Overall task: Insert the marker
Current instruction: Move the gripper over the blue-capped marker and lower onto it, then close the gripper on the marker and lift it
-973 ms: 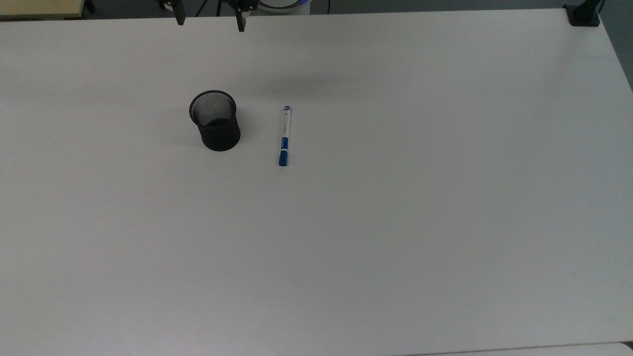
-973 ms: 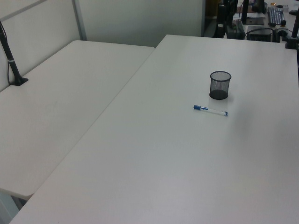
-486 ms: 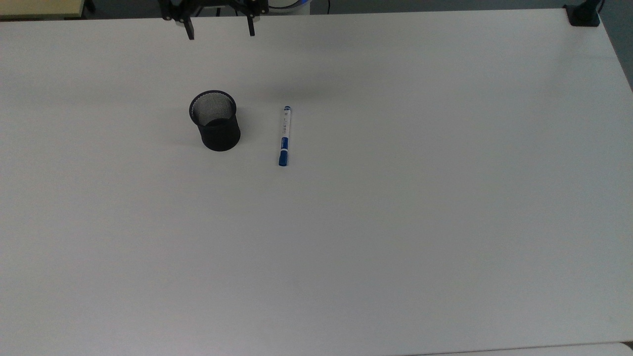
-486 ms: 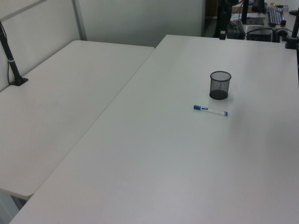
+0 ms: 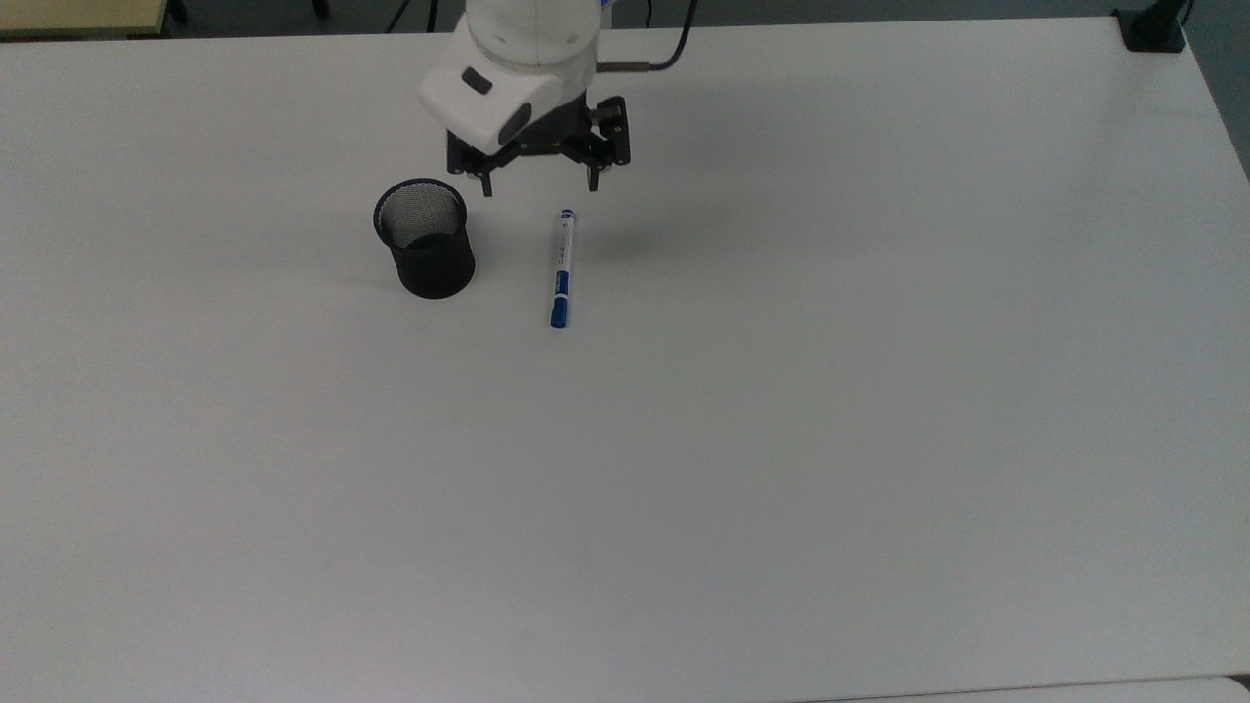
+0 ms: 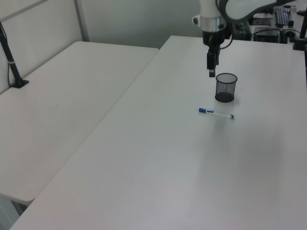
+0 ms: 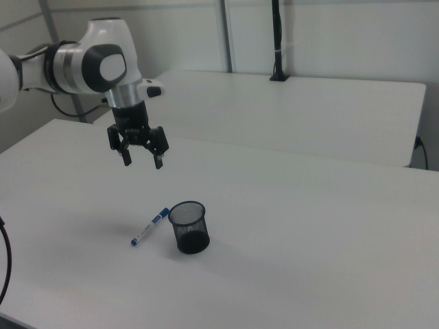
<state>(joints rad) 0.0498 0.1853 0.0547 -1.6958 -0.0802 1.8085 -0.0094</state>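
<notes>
In the top view, going from left to right, the black mesh cup point(image 5: 424, 238) comes first; it stands upright on the white table point(image 5: 781, 439), below and to the left of the gripper point(image 5: 538, 185) in the top view, and nothing is seen inside it; next is the gripper itself, which hangs in the air above the table with its two fingers spread wide and nothing between them; just below it and slightly to the top view's right lies the marker point(image 5: 562, 268), flat on the table, with its small blue end near the gripper and its blue cap pointing away from it; the marker is beside the cup but does not touch it. In the right view the gripper point(image 7: 141, 162) is clearly higher than the marker point(image 7: 150, 226) and the cup point(image 7: 188, 227), so it is not yet at grasping height. I judge that the task is only at its beginning: the approach is under way, but the grasp, the lifting, the turning upright and the placing of the marker into the cup are all left to do.
</notes>
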